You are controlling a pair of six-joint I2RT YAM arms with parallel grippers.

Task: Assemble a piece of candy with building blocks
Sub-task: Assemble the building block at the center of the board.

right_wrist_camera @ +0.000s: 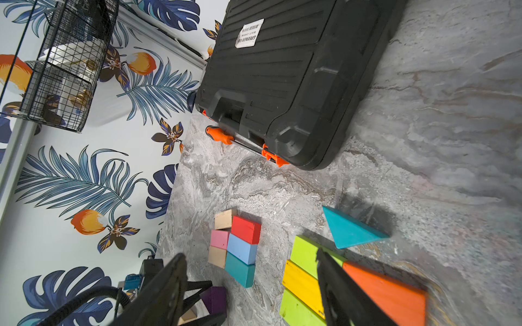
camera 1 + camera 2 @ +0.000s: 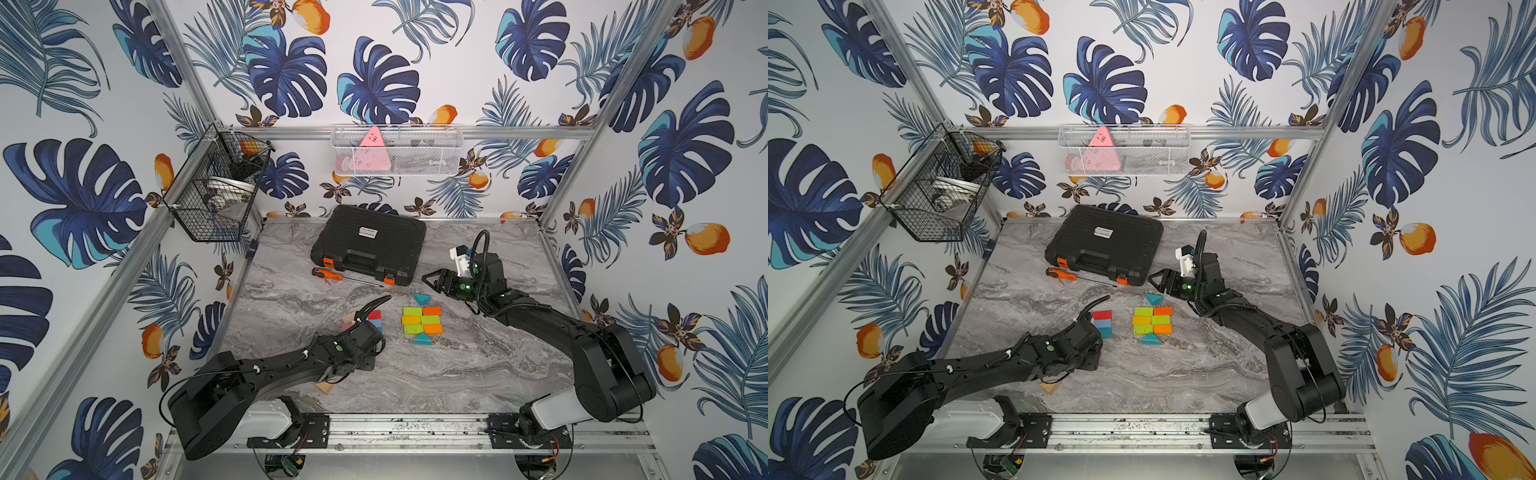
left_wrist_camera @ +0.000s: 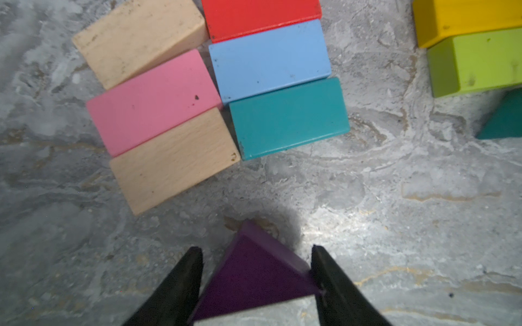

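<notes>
Blocks [image 2: 422,320] in green, yellow and orange form a candy body at the centre of the table [image 2: 478,365], with a second group [image 3: 268,65] beside it. Left gripper [image 3: 255,247] is partly closed on a purple wedge [image 3: 254,276]. I think this wedge must go next against the end of the second group. Right gripper [image 1: 250,253] is wide open and empty.

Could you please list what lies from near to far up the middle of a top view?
In order: nearer teal wedge → green, yellow and orange bricks → farther teal wedge → black tool case → white wire basket.
</notes>
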